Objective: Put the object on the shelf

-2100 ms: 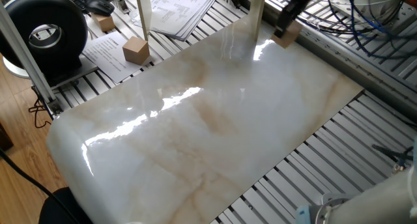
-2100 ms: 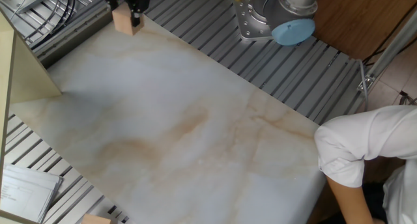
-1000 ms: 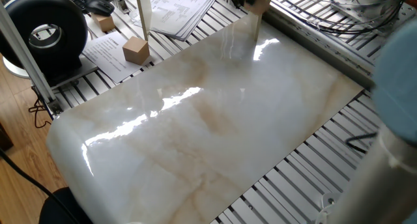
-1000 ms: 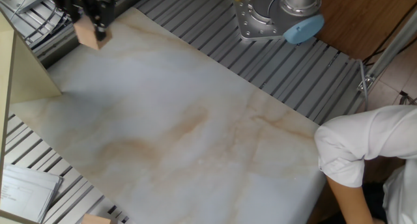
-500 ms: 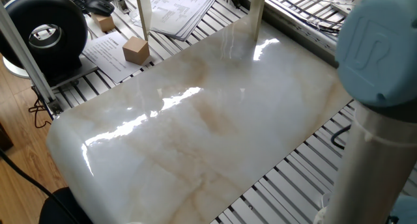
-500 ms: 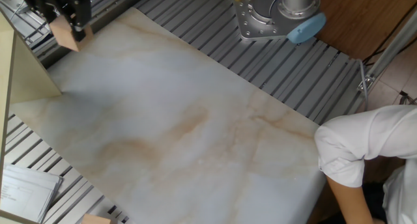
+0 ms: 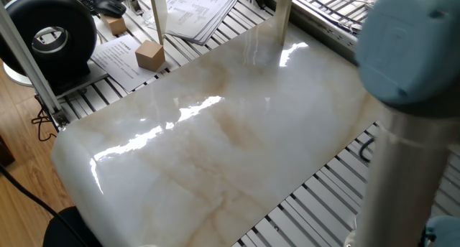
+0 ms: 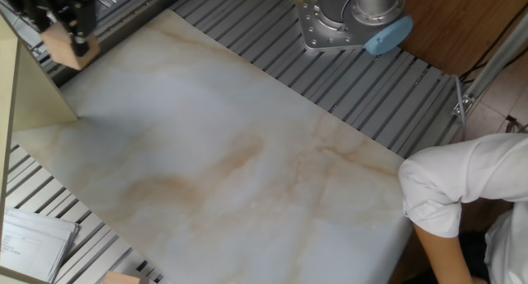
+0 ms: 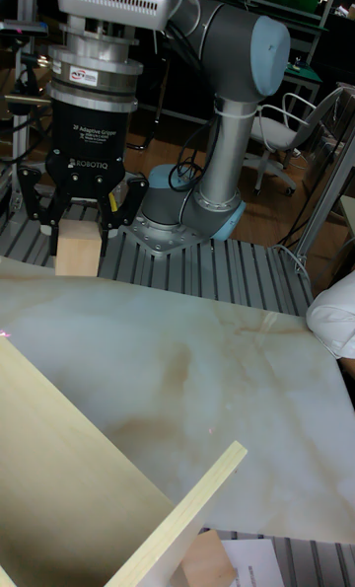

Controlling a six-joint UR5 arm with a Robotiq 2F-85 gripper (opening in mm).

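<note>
The object, a small light-brown wooden cube [image 9: 79, 249] [image 8: 61, 49], hangs high above the back edge of the white marble tabletop [image 9: 197, 350]. My gripper [image 9: 79, 235] [image 8: 63, 38] is shut on it, one black finger on each side. The shelf is pale wood: a slanted board [image 9: 69, 449] fills the bottom of the tall view, and its side panel [image 8: 29, 86] stands right beside the cube. In one fixed view only a shelf upright [image 7: 284, 14] shows; cube and gripper are out of sight there.
A larger tan block [image 7: 149, 54] and a small one [image 7: 113, 24] sit on the slatted bench near papers and a keyboard. The arm's column and blue cap [image 7: 402, 53] fill the right side. A person's white sleeve [image 8: 462, 185] is at the table's corner. Another block [image 9: 202, 557] lies below the shelf.
The gripper has carried the cube along the table's back edge towards the shelf's side panel. The arm's elbow has swung further into the right of one fixed view.
</note>
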